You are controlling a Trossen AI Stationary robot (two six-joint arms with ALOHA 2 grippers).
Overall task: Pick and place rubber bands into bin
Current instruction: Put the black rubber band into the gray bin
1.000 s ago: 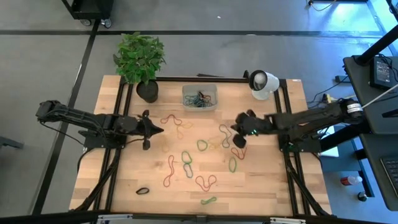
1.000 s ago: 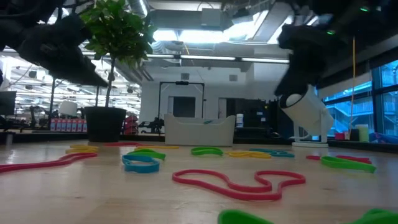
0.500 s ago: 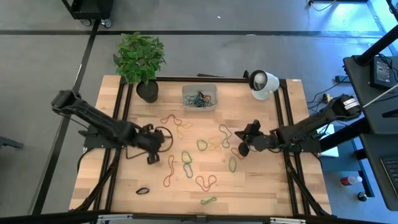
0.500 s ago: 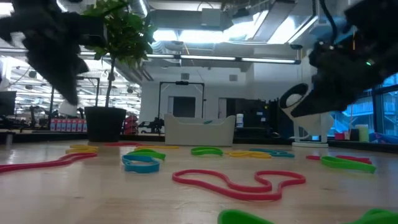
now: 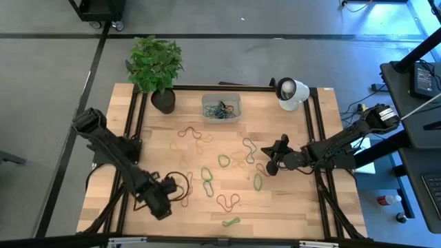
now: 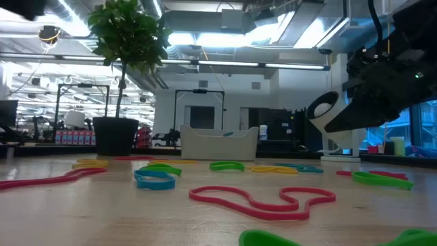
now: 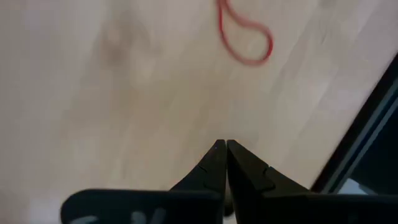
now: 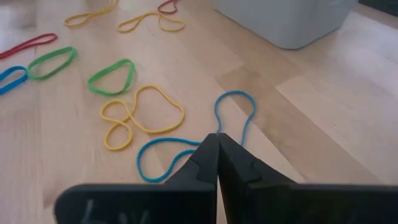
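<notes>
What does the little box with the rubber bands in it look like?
The bin is a small, shallow rectangular tray with rounded corners, made of cloudy grey-clear plastic. It sits flat on the wooden table near the far edge, between the black plant pot and the white round camera. A tangle of rubber bands, dark and greenish-blue from above, already lies inside. Neither gripper is near it.

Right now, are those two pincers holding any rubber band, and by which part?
Neither holds anything. The left pincer is shut over bare wood, and the right pincer is shut, with its tips just above a blue rubber band.
</notes>
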